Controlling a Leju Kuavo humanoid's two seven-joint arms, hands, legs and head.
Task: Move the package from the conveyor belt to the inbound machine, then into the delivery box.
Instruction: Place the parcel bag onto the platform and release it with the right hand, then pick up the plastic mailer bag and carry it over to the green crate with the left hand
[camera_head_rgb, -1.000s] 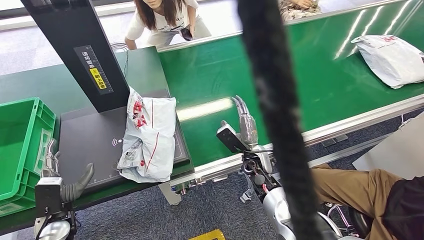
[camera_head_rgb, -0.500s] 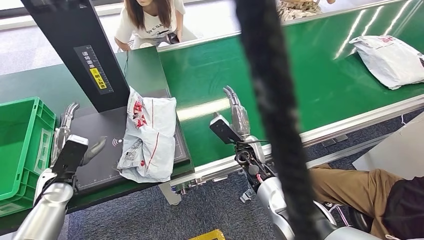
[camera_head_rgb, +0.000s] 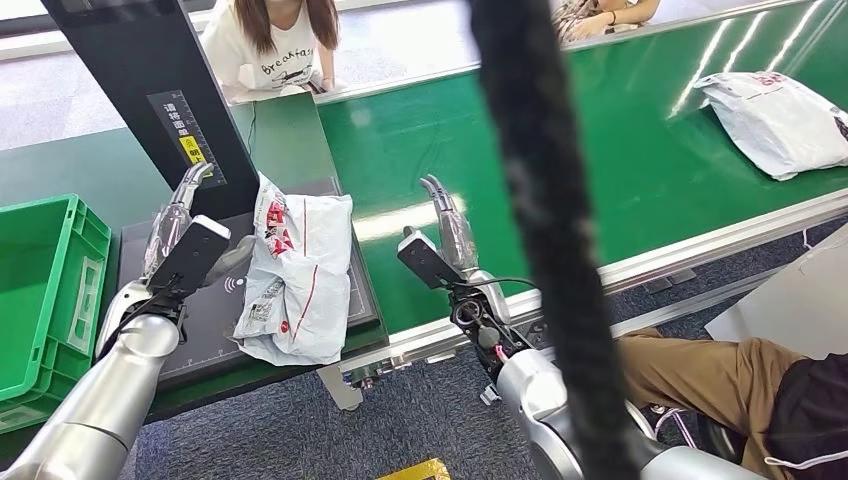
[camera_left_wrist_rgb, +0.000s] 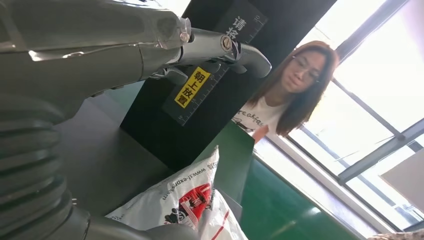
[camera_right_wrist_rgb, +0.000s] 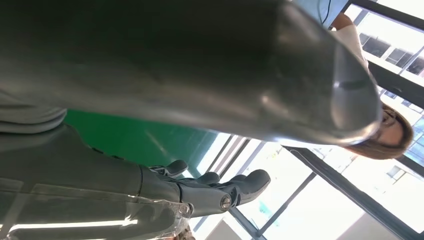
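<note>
Starting nearest: left hand (camera_head_rgb: 178, 240) raised over the dark plate of the inbound machine (camera_head_rgb: 200, 330), fingers spread and straight, nothing in it, thumb just beside the left edge of the package (camera_head_rgb: 297, 277). Left wrist view agrees, fingers (camera_left_wrist_rgb: 220, 47) extended in front of the machine's black post (camera_left_wrist_rgb: 200, 90), package (camera_left_wrist_rgb: 185, 200) below them, not gripped. Package is a white poly mailer with red print, lying flat on the machine plate, right side close to the plate's right edge, toward the conveyor belt (camera_head_rgb: 640, 170). Right hand (camera_head_rgb: 445, 245) held up over the belt's near edge, fingers together and pointing away, holding nothing (right wrist view shows fingers (camera_right_wrist_rgb: 220, 187) slightly curled, nothing between them). Green delivery box (camera_head_rgb: 45, 290) sits left of the machine, touching its left side. Dark fuzzy cable (camera_head_rgb: 545, 230) hangs across the middle of the head view. Person in tan trousers (camera_head_rgb: 720, 380) at lower right. Farther along the belt, a second white parcel (camera_head_rgb: 775, 120) lies on the green surface, well apart from the hands. Beyond the belt, a person in a white T-shirt (camera_head_rgb: 265, 55) leans at the table's far edge.
</note>
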